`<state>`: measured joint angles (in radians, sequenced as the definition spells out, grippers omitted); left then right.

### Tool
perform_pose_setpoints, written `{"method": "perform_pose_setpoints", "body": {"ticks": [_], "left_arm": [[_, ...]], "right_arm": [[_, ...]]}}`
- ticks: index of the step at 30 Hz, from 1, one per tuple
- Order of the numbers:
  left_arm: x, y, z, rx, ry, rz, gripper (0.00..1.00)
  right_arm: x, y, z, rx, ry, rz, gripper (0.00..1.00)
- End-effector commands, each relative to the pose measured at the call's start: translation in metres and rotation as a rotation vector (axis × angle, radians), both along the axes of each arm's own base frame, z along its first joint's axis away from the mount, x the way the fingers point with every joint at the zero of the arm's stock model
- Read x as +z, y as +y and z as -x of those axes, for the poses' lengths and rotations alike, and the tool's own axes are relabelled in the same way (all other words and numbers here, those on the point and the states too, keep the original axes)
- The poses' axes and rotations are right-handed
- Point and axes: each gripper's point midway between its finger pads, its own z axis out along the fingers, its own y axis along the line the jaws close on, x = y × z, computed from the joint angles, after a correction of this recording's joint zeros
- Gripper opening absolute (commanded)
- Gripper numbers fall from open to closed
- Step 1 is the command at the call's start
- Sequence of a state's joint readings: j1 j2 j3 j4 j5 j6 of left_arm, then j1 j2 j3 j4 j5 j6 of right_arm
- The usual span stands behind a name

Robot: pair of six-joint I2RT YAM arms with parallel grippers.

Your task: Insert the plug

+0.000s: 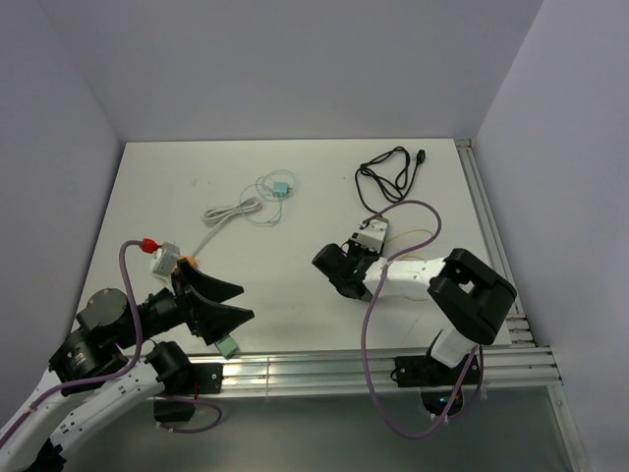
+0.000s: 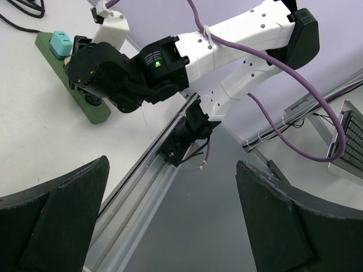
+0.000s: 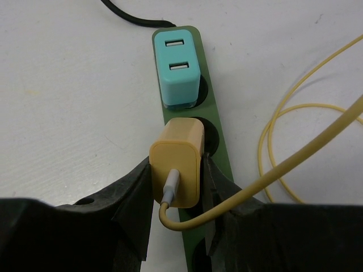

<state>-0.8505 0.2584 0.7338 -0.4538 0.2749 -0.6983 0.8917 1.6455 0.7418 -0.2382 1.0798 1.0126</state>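
Insertion seemingly midway: right end effector (image 3: 177, 187) clamped on yellow plug (image 3: 176, 161), poised at a socket of green power strip (image 3: 214, 122) on the bench (image 3: 68, 85), just beside teal adapter (image 3: 180, 71). Full seating unconfirmed; pressing home and release likely left. Left end effector (image 2: 170, 215) spread wide, empty.

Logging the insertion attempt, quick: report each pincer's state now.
Left pincer: open, holding nothing.
Right pincer: shut on the yellow USB charger, at a socket of the green power strip.
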Motion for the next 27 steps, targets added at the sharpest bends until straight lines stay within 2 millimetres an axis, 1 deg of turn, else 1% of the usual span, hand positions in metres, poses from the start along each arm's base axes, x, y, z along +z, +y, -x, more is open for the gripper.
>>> {"method": "perform_pose_setpoints", "body": {"ticks": [1,2,4,6,8,10,11,12,14,15,17,19,20,22,23,24,25,27], "left_arm": [[0.006,-0.005,0.003,-0.032,-0.002,0.031,1.00],[0.007,-0.005,0.004,-0.035,0.000,0.033,0.99],[0.006,-0.006,0.004,-0.038,0.005,0.032,0.99],[0.006,-0.006,0.003,-0.035,0.004,0.031,1.00],[0.008,-0.006,0.003,-0.032,0.001,0.032,0.99],[0.009,-0.006,0.003,-0.034,-0.004,0.035,1.00],[0.009,-0.006,0.002,-0.032,-0.002,0.037,1.00],[0.007,-0.007,0.002,-0.035,0.002,0.036,1.00],[0.005,-0.007,0.003,-0.039,0.006,0.038,0.99],[0.003,-0.007,0.003,-0.039,0.008,0.035,0.99],[0.002,-0.007,0.003,-0.040,0.006,0.035,1.00],[0.002,-0.007,0.003,-0.040,0.006,0.033,1.00],[0.001,-0.007,0.003,-0.040,0.007,0.027,1.00],[0.005,-0.006,0.004,-0.038,-0.002,0.029,0.99],[0.005,-0.004,0.004,-0.033,-0.007,0.030,1.00],[0.006,-0.003,0.004,-0.029,-0.008,0.030,0.99],[0.006,-0.003,0.004,-0.030,-0.008,0.030,0.99],[0.005,-0.003,0.004,-0.030,-0.005,0.028,1.00]], "right_arm": [[-0.105,0.036,0.082,0.092,0.524,-0.333,0.00],[-0.099,0.033,0.074,0.079,0.505,-0.369,0.00],[-0.092,0.028,0.068,0.083,0.499,-0.374,0.00],[-0.082,0.024,0.058,0.089,0.487,-0.369,0.00],[-0.078,0.022,0.058,0.095,0.519,-0.358,0.00],[-0.074,0.020,0.053,0.114,0.531,-0.362,0.00],[-0.075,0.024,0.056,0.131,0.558,-0.389,0.00],[-0.077,0.023,0.058,0.152,0.578,-0.388,0.00],[-0.083,0.016,0.056,0.142,0.618,-0.395,0.00],[-0.082,0.017,0.053,0.153,0.635,-0.391,0.00],[-0.086,0.010,0.055,0.140,0.677,-0.367,0.00],[-0.086,0.009,0.054,0.146,0.684,-0.369,0.00],[-0.085,0.005,0.052,0.133,0.687,-0.377,0.00],[-0.084,0.008,0.048,0.147,0.690,-0.415,0.00],[-0.083,0.003,0.045,0.130,0.690,-0.416,0.00],[-0.084,-0.002,0.046,0.112,0.703,-0.409,0.00],[-0.086,-0.002,0.047,0.108,0.720,-0.419,0.00],[-0.085,-0.003,0.043,0.105,0.718,-0.447,0.00]]}}
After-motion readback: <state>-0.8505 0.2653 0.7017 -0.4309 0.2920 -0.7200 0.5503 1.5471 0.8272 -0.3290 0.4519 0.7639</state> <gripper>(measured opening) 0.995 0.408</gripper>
